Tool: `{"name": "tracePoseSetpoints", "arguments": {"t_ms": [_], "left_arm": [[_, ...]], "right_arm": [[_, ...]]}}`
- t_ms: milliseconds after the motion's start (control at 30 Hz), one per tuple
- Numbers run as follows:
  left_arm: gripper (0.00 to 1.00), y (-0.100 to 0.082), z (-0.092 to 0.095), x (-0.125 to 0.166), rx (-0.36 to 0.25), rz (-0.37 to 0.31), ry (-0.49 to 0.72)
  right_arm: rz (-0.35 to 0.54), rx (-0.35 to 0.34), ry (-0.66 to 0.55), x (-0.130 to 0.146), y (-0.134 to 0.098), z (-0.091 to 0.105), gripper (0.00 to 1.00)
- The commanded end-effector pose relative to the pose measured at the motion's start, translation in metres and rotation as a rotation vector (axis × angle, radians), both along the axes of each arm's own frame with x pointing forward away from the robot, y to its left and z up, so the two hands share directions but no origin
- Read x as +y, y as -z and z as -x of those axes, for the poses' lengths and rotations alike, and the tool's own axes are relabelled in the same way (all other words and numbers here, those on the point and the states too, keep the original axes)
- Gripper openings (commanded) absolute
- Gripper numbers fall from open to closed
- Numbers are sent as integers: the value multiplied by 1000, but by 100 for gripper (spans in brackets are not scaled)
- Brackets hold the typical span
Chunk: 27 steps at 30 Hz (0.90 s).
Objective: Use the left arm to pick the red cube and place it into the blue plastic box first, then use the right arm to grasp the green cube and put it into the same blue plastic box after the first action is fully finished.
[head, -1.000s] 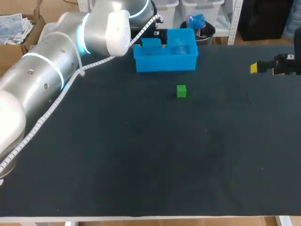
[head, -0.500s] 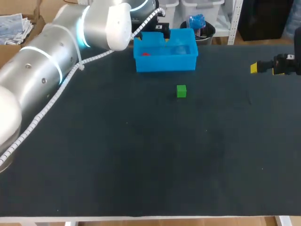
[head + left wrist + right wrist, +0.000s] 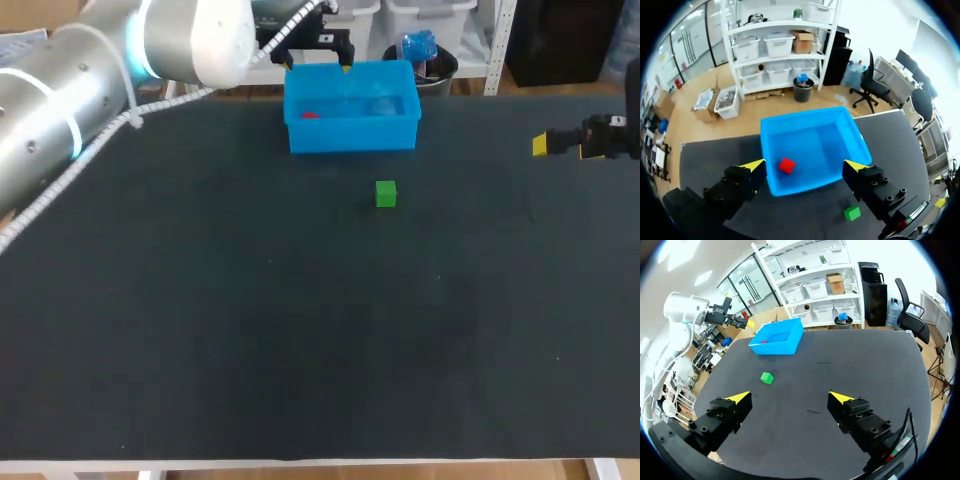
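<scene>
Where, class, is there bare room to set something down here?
Bare: the table from green cube to near edge, and between cube and right tool. Crowded: the far edge, left tool by blue box holding red cube.

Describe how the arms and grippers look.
Left arm: thick rounded silver-white links with glowing cyan rings and a white coiled cable running along the outside. Left gripper and right gripper: black blocky fingers with screw holes and bright yellow wedge tips.
</scene>
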State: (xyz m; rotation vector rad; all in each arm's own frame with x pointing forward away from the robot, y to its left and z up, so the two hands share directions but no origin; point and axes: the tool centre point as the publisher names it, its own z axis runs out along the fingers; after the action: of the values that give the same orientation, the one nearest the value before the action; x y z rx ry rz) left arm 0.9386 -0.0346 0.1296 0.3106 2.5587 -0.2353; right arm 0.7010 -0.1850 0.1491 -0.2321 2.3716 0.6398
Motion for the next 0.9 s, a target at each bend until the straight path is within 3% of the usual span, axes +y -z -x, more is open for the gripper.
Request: {"name": "tracePoseSetpoints", "arguments": {"t_ms": [33, 567, 900], "left_arm": [[100, -15, 82, 39, -122, 52, 11], [100, -10, 183, 81, -236, 82, 90], [100, 11, 232, 115, -242, 82, 122]], "right_arm": [[0, 0, -1, 0, 0, 0, 100], [0, 0, -1, 0, 0, 0, 100], [0, 0, -1, 0, 0, 0, 100]]}}
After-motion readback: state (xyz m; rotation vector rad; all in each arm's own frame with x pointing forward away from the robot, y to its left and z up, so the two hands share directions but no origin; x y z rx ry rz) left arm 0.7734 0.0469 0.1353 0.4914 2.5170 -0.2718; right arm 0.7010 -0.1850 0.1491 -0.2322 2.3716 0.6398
